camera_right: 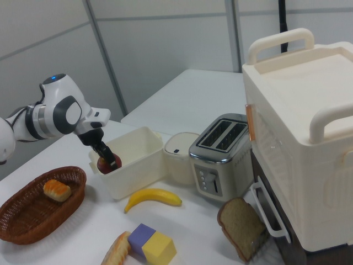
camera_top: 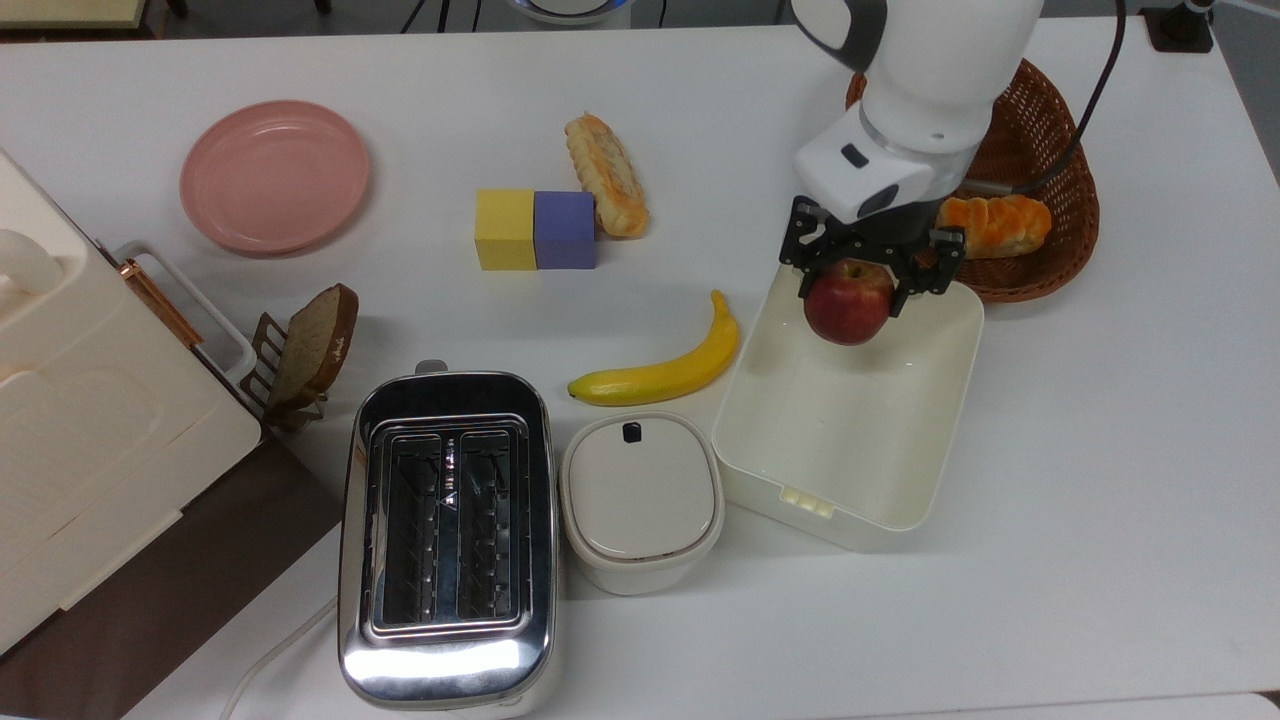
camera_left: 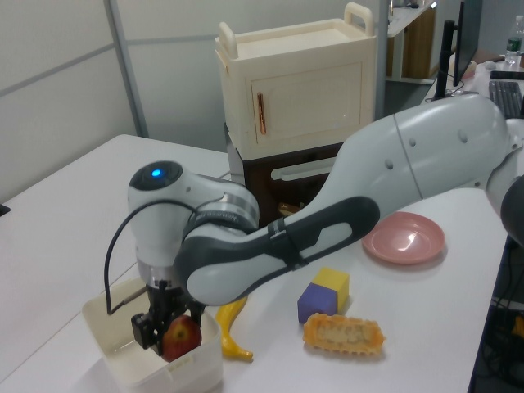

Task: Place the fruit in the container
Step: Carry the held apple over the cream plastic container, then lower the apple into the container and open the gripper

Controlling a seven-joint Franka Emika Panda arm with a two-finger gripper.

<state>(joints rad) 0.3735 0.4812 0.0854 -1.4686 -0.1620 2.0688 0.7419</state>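
Top view: fruit (camera_top: 847,310) over unlabelled container (camera_top: 930,450).

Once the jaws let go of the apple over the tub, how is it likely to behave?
The apple is round and looks smooth, so it will probably roll a little on the tub's flat floor. The tub has tall walls, which should contain it. Held firmly in the gripper without deforming, it seems stiff.
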